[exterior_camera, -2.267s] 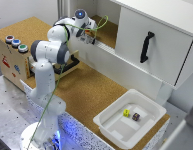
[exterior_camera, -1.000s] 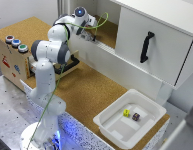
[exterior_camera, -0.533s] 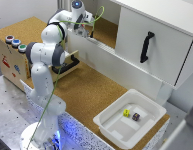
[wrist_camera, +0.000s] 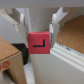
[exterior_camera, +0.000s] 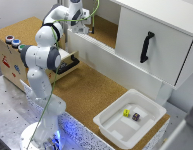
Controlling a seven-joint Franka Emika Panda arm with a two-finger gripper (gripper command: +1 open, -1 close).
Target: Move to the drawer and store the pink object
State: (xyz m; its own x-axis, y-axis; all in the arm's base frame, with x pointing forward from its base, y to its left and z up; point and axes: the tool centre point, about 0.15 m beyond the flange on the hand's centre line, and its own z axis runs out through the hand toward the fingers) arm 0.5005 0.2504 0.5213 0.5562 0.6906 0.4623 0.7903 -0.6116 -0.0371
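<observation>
In the wrist view the pale, ridged fingers (wrist_camera: 38, 22) clamp the pink object (wrist_camera: 39, 43), a flat-faced square block with a dark L-shaped mark, held over a white wall edge. In the exterior view the fingers (exterior_camera: 81, 27) sit high at about 11 o'clock and the block is too small to make out. The drawer (exterior_camera: 67, 61) stands pulled out of its light wooden box at about 9 o'clock on the cork-textured worktop (exterior_camera: 91, 90), its dark interior largely hidden behind the arm.

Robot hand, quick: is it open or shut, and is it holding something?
The hand is shut on the pink object, a flat pinkish-red square with a dark L-shaped mark, pinched between the fingers.
</observation>
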